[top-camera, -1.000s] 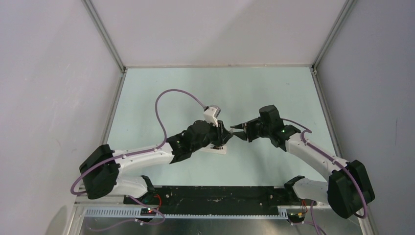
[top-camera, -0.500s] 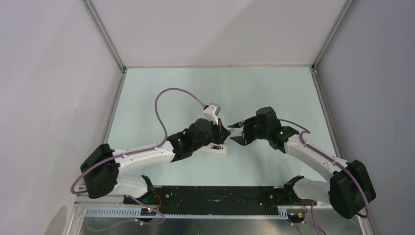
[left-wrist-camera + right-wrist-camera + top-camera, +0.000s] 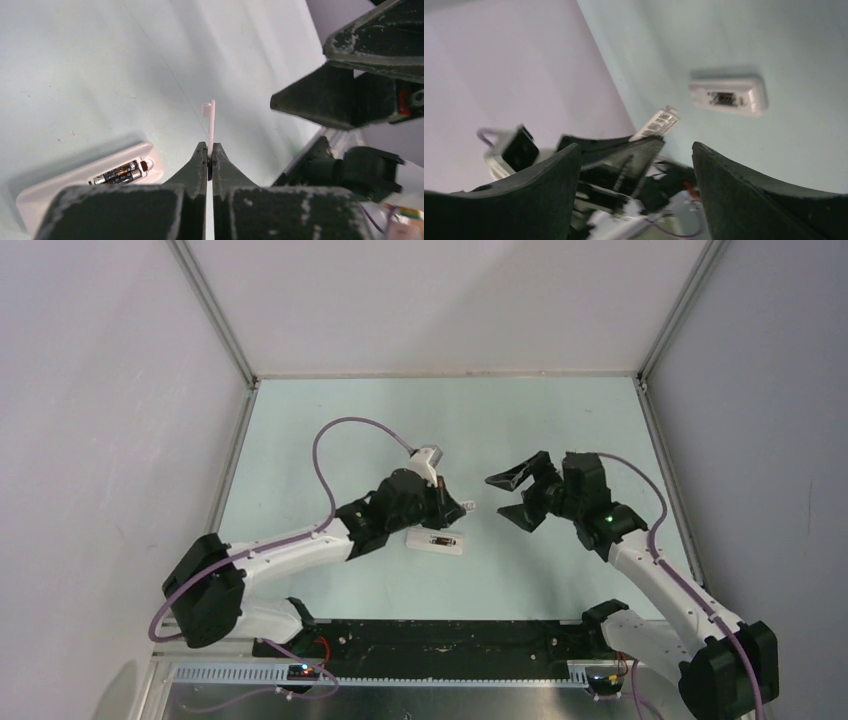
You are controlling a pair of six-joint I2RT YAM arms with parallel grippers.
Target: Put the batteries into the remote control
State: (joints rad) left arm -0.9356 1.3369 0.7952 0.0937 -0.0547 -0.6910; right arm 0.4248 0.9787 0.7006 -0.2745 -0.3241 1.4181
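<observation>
The remote control (image 3: 435,542) lies back-up on the pale green table, its recess uncovered. Two batteries (image 3: 117,172) lie side by side in that recess, also seen as batteries (image 3: 723,98) in the remote control (image 3: 729,95). My left gripper (image 3: 456,508) hovers well above and behind the remote, shut on the thin white cover strip (image 3: 211,122), which sticks out edge-on past the fingertips. In the right wrist view the cover strip (image 3: 656,122) shows its label. My right gripper (image 3: 497,496) hangs to the right of it, open wide and holding nothing.
The remote control (image 3: 85,177) is the only loose thing on the table (image 3: 400,430). Side walls with metal frame rails (image 3: 215,330) enclose the table. The two arms' grippers face each other closely over the middle.
My right gripper has opened wide and drawn back to the right. The left gripper has shut on the cover strip and stayed at about the same height.
</observation>
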